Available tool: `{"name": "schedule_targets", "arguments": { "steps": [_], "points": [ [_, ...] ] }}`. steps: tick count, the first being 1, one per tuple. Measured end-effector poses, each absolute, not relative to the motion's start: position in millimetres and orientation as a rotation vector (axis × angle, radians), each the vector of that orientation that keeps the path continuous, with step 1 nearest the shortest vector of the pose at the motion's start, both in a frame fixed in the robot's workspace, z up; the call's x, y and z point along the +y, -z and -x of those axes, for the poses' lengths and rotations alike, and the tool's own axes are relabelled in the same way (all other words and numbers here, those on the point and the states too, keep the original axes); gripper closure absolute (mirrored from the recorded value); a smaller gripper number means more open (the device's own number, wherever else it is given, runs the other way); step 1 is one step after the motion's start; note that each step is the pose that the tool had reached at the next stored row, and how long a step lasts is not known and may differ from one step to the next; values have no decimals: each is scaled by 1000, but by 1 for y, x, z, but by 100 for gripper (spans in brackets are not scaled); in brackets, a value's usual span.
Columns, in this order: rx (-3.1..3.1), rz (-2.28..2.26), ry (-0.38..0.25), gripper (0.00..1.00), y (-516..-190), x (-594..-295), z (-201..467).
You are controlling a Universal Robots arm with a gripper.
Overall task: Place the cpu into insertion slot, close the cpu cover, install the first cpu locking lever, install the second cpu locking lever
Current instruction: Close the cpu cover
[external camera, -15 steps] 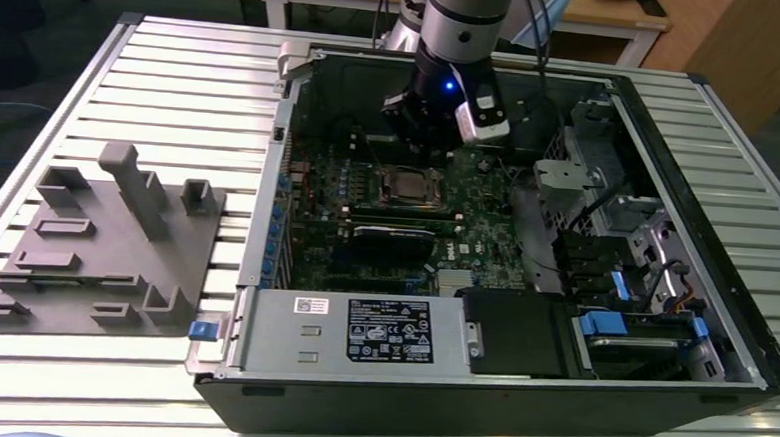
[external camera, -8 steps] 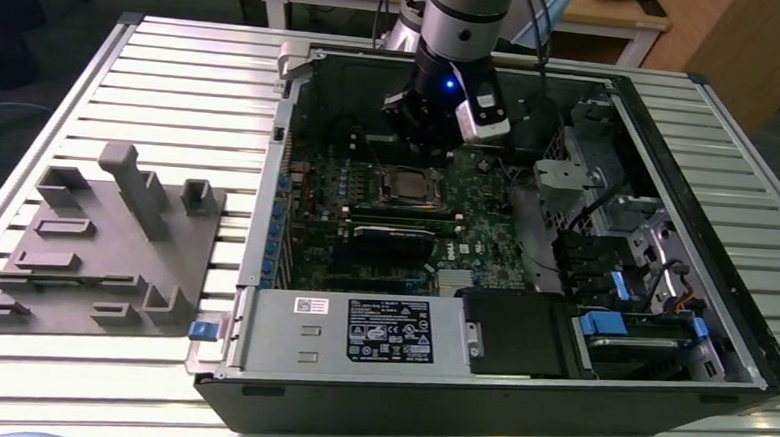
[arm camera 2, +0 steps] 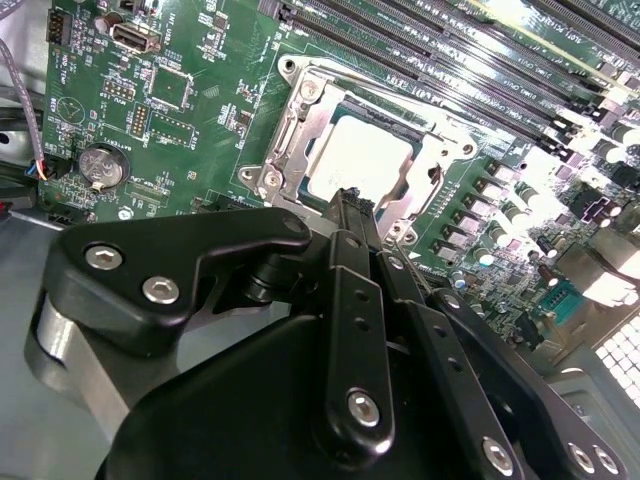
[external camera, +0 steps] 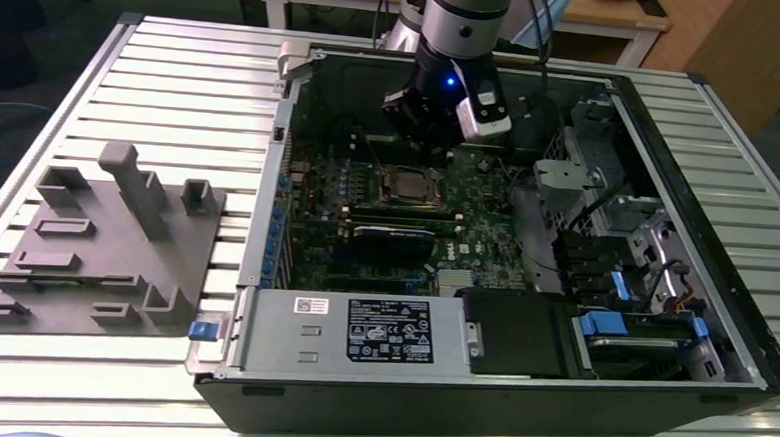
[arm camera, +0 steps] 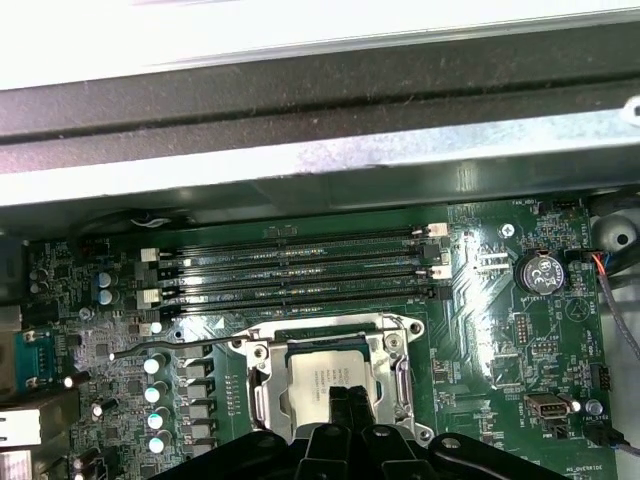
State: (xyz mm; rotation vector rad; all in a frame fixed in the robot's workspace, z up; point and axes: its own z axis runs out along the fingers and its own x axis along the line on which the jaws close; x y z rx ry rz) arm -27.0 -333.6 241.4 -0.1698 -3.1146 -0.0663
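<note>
The cpu [arm camera 2: 357, 160] lies flat in the insertion slot [external camera: 404, 185] of the green motherboard. Its pale metal top shows through the window of the cpu cover [arm camera 2: 283, 140], which is folded down around it. In the first wrist view the cpu [arm camera: 325, 372] sits inside the silvery cover frame [arm camera: 262, 392]. A thin dark locking lever [arm camera: 165, 346] sticks out sideways from the socket's corner. My gripper [arm camera 2: 352, 200] hangs just over the socket's edge with its black fingers pressed together and nothing between them. The exterior view has the gripper [external camera: 422, 132] above the socket, inside the open case.
Long black memory slots [arm camera: 290, 265] run beside the socket, with a coin battery [arm camera: 541, 272] farther along the board. The case wall [arm camera: 300, 160] stands close behind. A black card [external camera: 396, 241] and the power supply [external camera: 357, 327] lie nearer the front. A grey fixture plate [external camera: 95, 243] rests on the table.
</note>
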Motion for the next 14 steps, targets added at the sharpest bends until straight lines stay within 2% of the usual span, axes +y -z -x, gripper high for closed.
{"name": "schedule_targets", "arguments": {
  "steps": [14],
  "points": [
    [-3115, 170, 67, 89, -240, -334, 35]
  ]
}}
